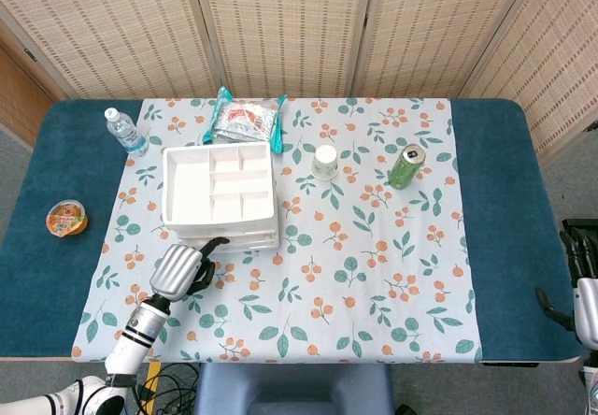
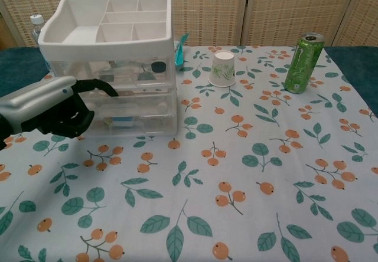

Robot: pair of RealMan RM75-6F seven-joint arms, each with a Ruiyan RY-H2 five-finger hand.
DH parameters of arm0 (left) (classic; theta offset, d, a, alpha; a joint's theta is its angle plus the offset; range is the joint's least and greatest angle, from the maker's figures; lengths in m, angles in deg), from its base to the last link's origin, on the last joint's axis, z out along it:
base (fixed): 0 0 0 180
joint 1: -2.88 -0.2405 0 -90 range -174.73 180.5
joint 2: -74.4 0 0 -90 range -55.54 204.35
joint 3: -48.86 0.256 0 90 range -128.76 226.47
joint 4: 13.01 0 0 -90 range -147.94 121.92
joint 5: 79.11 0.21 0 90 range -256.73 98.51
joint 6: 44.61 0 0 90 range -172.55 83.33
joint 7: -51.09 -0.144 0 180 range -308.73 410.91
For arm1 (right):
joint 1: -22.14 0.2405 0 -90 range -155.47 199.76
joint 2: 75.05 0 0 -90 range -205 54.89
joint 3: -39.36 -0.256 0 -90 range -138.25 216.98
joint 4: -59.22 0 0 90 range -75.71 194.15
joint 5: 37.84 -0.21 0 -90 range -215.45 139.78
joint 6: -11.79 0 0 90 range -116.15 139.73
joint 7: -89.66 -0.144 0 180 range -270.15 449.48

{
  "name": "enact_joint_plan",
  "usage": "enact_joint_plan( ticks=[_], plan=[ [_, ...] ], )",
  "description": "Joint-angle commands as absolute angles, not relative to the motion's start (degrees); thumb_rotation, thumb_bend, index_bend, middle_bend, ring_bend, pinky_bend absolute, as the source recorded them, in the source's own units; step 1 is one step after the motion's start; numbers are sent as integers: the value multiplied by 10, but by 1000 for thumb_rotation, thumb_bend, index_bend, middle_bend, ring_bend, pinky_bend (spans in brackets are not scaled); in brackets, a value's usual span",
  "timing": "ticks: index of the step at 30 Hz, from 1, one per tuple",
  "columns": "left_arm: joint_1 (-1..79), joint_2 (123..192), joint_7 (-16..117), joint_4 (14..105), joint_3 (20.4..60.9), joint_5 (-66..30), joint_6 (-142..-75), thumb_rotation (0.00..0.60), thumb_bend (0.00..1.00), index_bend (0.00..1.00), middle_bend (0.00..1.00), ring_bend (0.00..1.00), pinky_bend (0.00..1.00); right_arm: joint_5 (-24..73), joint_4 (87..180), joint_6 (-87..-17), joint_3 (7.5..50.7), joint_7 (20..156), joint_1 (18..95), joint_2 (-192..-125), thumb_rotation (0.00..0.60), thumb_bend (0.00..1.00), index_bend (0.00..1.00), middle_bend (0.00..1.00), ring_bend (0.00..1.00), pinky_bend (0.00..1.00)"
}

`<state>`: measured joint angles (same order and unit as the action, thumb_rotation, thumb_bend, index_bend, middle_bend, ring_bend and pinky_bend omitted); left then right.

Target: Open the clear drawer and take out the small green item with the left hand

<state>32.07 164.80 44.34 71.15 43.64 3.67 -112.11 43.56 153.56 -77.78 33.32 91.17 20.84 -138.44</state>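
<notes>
The clear drawer unit (image 2: 139,100) stands at the left of the flowered cloth, with a white divided tray (image 1: 220,184) on top. Its drawers look closed. Through the clear fronts I see a dark round thing (image 2: 158,66) and a blue item (image 2: 122,120); I cannot make out a small green item. My left hand (image 2: 50,111) is right in front of the unit, one finger (image 2: 106,87) stretched out with its tip at the top edge of the lower drawer front, the others curled in. In the head view the left hand (image 1: 182,270) sits just below the unit. My right hand (image 1: 579,279) hangs off the table's right edge, fingers apart, holding nothing.
A paper cup (image 2: 224,68) and a green can (image 2: 303,62) stand to the right of the drawers. A snack bag (image 1: 245,119) lies behind them, a water bottle (image 1: 123,131) at the back left, and a jelly cup (image 1: 66,218) on the blue cloth at far left.
</notes>
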Motion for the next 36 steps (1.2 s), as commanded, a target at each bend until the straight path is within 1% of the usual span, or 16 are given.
enact_joint_plan(
  ticks=[1, 8, 17, 23, 36],
  plan=[
    [323, 1648, 435, 713, 437, 35, -1118, 600, 626, 242, 897, 924, 1000, 436, 1535, -778, 333, 911, 208, -1385, 600, 338, 0, 0, 25, 55],
    [328, 1644, 426, 719, 439, 34, -1109, 600, 627, 272, 897, 924, 1000, 435, 1534, -779, 334, 910, 207, -1385, 600, 339, 0, 0, 25, 55],
    [336, 1630, 461, 732, 443, 44, -1095, 600, 627, 313, 897, 924, 1000, 434, 1533, -780, 333, 909, 205, -1385, 600, 339, 0, 0, 25, 55],
    [338, 1622, 478, 738, 446, 53, -1098, 600, 627, 339, 897, 924, 1000, 433, 1533, -778, 333, 910, 206, -1385, 600, 338, 0, 0, 26, 55],
    [332, 1604, 474, 774, 457, 57, -1100, 600, 627, 358, 897, 924, 1000, 434, 1533, -779, 332, 912, 206, -1386, 600, 338, 0, 0, 25, 55]
  ],
)
